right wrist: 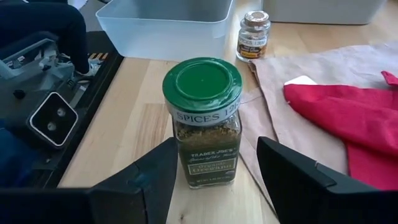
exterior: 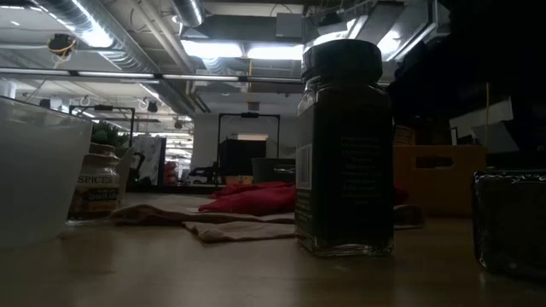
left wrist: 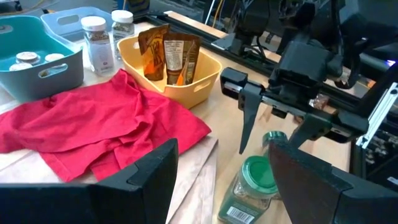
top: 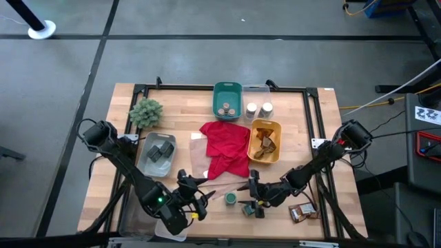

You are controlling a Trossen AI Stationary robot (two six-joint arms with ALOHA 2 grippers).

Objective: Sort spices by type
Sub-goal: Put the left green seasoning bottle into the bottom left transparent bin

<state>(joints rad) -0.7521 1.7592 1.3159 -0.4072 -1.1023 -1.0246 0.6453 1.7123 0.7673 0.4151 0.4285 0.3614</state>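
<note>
High view – jar: the small glass spice jar with a green lid (top: 231, 198) stands upright on the wooden counter (top: 317, 124) near its front edge, between the two grippers.
High view – right gripper (top: 249, 186): just beside the jar on its right, fingers spread and pointing toward it; it holds nothing.
High view – left gripper (top: 200, 191): near the jar on the other side, fingers spread and empty, a little farther off than the right one as I judge it.
High view – destinations: teal plastic bin (top: 227, 91) sits beyond the crumpled red cloth (top: 226, 146) and yellow plastic bin right beside the cloth on its right, well apart from the jar.
Low view – jar (exterior: 345, 149): upright, long axis vertical, lid on; no gripper shows here.
Left wrist view – jar (left wrist: 254, 186): ahead of the left fingers (left wrist: 146, 180), with the right gripper (left wrist: 280, 130) above and beyond it, jaws apart.
Right wrist view – jar (right wrist: 203, 118): dead ahead, centred in the gap of the open fingers (right wrist: 146, 174), not yet touched.
Judgement: the right arm is the better placed; a short straight advance would bring its jaws around the jar's body.
</note>
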